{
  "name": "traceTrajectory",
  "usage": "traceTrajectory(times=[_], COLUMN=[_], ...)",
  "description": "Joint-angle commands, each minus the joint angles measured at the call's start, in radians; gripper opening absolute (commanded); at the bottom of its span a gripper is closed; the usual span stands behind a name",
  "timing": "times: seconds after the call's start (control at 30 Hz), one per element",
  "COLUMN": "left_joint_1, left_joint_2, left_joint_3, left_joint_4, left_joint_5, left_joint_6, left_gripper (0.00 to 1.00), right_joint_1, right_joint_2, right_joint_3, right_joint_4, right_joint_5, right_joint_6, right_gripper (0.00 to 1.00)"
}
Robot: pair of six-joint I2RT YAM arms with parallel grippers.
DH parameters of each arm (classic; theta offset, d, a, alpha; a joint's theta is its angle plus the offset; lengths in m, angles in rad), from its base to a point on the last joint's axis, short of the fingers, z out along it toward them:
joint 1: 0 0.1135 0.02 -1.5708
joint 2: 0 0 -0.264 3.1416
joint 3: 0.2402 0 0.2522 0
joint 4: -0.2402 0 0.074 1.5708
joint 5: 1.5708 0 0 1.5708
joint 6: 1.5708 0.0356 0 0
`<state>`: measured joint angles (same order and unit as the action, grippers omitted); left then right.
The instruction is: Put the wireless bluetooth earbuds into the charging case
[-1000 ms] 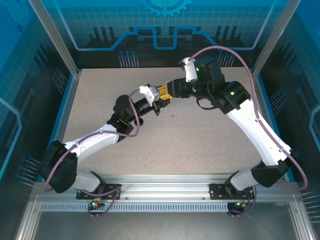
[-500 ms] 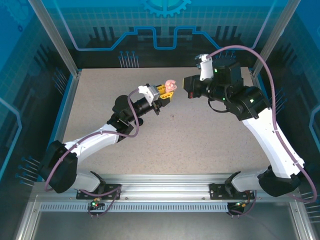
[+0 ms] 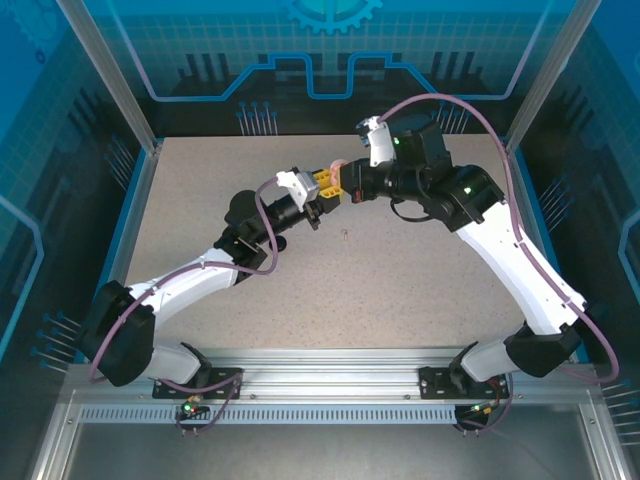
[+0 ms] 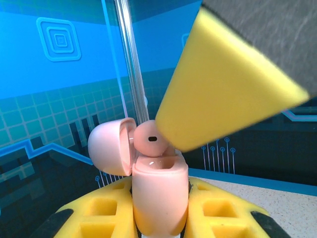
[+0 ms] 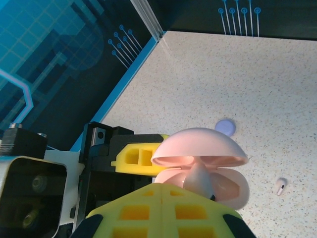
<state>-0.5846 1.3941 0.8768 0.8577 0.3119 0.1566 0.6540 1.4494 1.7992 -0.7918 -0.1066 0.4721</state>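
Left gripper (image 3: 332,186) clamps one pink case (image 4: 159,191), lid open. Right gripper (image 5: 171,197) pinches one pink earbud (image 4: 151,139) at the case mouth. One loose earbud (image 5: 281,186) and one lavender disc (image 5: 227,126) lie on the table (image 5: 277,74).

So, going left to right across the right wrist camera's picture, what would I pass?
The left arm's yellow finger → the open pink case → a small pale earbud lying loose on the table.

case (image 4: 159,198) pale pink | earbud (image 4: 150,140) pink | table (image 5: 277,74) speckled beige
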Motion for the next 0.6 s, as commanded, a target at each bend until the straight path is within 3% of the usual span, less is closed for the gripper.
traceTrajectory(times=[0.0,0.4,0.57], left_joint_1=[-0.005,-0.005,-0.005], left_joint_2=[-0.020,-0.020,-0.018], left_joint_3=[0.028,0.024,0.023], left_joint_4=[0.029,0.036,0.038], left_joint_5=[0.000,0.002,0.000], left_joint_6=[-0.008,-0.009,-0.009], left_gripper=[0.00,0.00,0.00], right_joint_1=[0.014,-0.034,-0.038], right_joint_2=[0.019,-0.029,-0.078], right_joint_3=[0.019,-0.053,-0.096], right_joint_4=[0.017,0.050,0.139], right_joint_5=[-0.013,0.087,-0.023], right_joint_6=[0.010,0.062,0.051], right_gripper=[0.00,0.00,0.00])
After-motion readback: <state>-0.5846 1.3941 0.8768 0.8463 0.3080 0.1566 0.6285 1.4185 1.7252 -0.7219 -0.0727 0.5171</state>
